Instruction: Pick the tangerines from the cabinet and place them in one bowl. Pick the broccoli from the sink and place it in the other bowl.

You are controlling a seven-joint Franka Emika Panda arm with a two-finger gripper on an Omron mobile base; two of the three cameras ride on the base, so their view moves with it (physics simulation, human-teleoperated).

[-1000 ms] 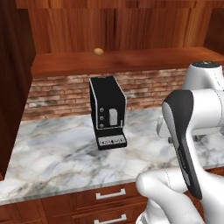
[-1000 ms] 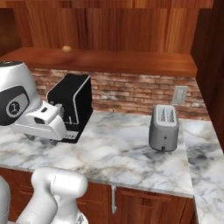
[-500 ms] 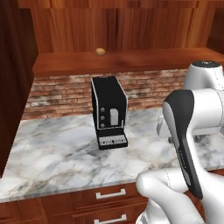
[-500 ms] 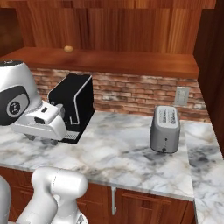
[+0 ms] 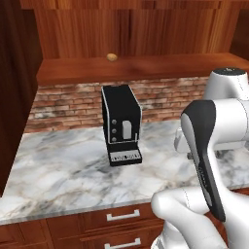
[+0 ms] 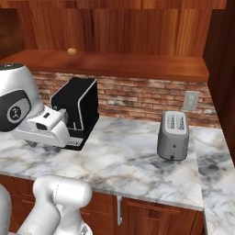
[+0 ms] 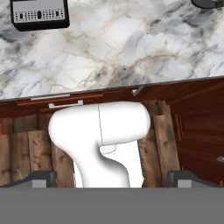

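Orange-tan, one of the tangerines (image 5: pixel 112 57) sat on the cabinet (image 5: pixel 146 63) shelf, above and behind the black coffee machine (image 5: pixel 121 124). Probably light, firm and apt to roll; best pinched across its middle. The gripper (image 7: pixel 111 178) stood with jaws apart, holding nothing.

Coffee machine (image 5: pixel 121 124) is being viewed from front-left & front-right by base cams, both sharing it; hand cam is being pointed down, machine's base (image 7: pixel 39 14) at top.
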